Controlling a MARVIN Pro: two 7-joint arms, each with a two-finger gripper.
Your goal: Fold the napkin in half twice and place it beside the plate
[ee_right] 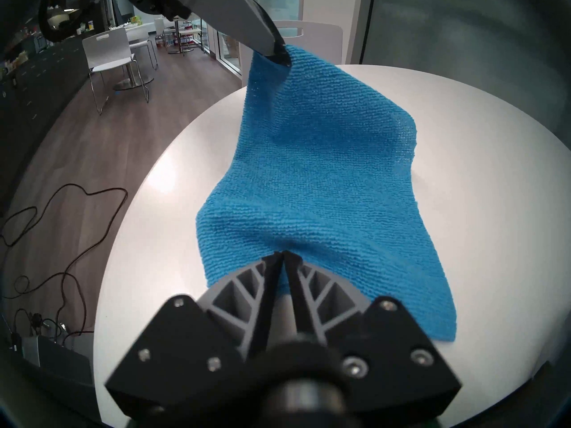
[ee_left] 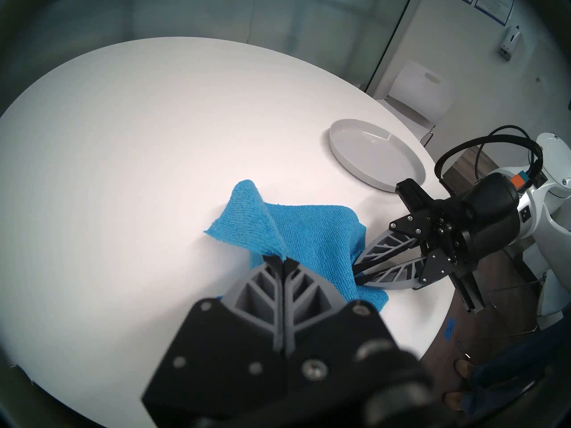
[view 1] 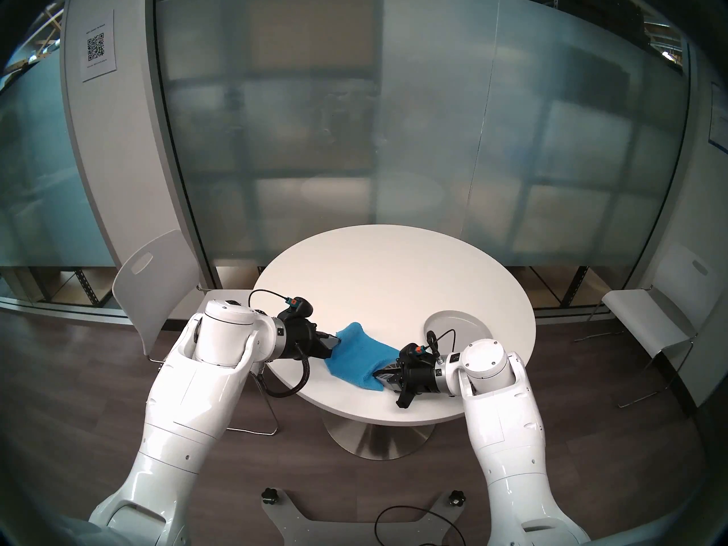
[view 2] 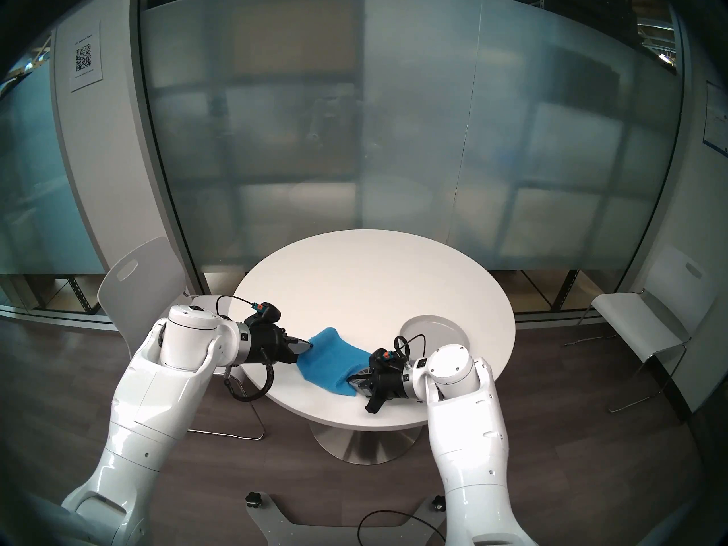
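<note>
Both arms have the blue napkin (view 1: 356, 354) slung between them above the round white worktop (view 1: 378, 281), the left gripper (ee_left: 282, 260) pinching one raised corner and the right gripper (ee_right: 282, 253) fingers (ee_right: 272, 265) clamped on its other end, the grey plate (view 1: 465, 324) lying just beyond the right wrist.

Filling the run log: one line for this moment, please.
left pincer: shut on napkin | right pincer: shut on napkin | plate: empty
</note>
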